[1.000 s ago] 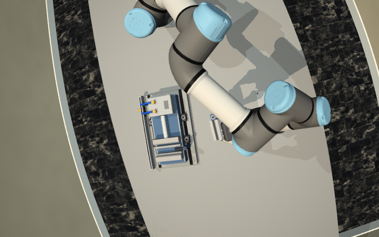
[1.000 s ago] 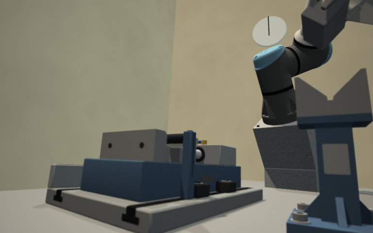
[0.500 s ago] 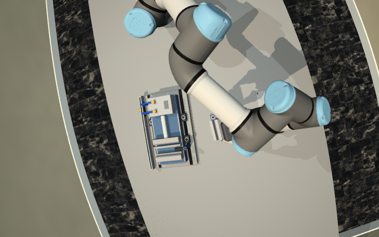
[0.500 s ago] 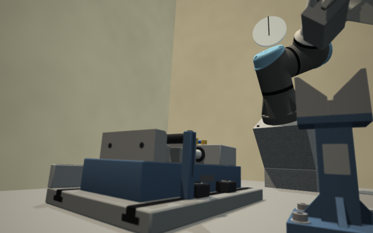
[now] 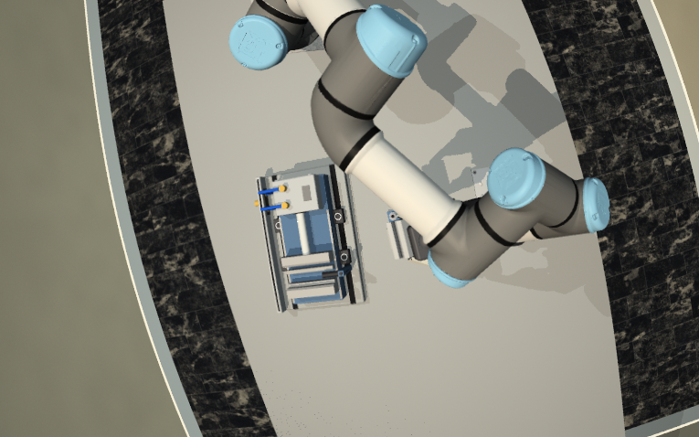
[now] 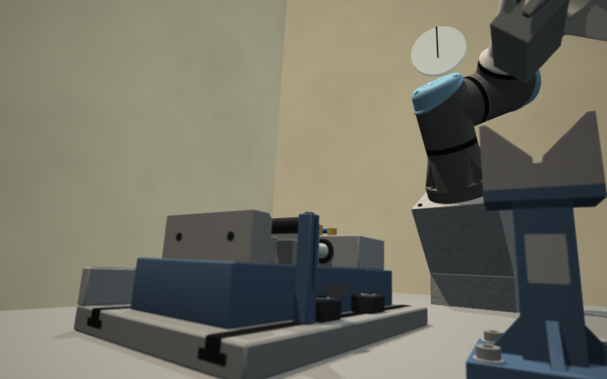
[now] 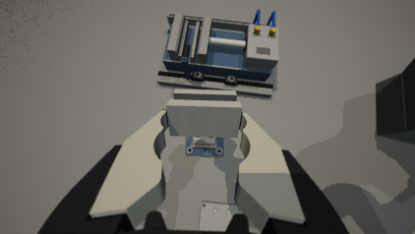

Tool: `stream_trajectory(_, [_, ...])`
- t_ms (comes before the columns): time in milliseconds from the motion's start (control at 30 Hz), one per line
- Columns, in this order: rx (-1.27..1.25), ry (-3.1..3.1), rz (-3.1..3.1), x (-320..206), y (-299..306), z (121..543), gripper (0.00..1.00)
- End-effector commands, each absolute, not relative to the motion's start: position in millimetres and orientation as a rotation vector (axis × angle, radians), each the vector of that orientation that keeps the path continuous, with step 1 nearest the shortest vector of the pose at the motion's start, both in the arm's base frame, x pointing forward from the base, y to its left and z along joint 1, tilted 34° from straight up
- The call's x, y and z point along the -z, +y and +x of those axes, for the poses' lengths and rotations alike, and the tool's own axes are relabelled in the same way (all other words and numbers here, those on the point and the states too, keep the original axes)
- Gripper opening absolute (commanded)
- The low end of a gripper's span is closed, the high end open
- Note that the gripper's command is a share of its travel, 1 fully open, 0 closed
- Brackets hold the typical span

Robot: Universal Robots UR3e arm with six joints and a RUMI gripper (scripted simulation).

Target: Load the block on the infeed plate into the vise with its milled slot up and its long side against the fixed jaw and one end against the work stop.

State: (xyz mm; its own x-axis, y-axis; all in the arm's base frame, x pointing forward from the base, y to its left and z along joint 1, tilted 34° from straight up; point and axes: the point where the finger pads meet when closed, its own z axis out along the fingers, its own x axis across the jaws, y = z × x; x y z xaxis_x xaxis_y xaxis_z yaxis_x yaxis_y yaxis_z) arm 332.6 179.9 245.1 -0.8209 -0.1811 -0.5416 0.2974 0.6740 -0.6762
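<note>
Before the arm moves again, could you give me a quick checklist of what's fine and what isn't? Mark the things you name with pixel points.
1. Gripper (image 6: 532,11) (image 7: 205,110) closed on the block (image 6: 512,40) (image 7: 204,119): ok.
2. Vise (image 5: 319,228) (image 6: 178,292) (image 7: 231,56) open, with its two jaws apart: ok.
3. Work stop, the short black rod (image 5: 331,274) (image 6: 284,224) (image 7: 185,50), in place between the jaws: ok.
4. Block lying flat on the vise's low bars: not ok; it is up in the gripper, away from the vise.
5. Block's long side against the fixed jaw (image 5: 312,291) (image 6: 206,237) (image 7: 176,36): not ok.
6. Milled slot facing up: cannot tell.
</note>
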Motion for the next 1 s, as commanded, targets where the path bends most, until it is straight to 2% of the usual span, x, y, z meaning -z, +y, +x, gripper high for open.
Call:
stream_trajectory(0, [1.066,2.299,0.09,-245,180,333,0.0])
stream_trajectory(967, [1.066,2.299,0.09,-234,180,340,0.0])
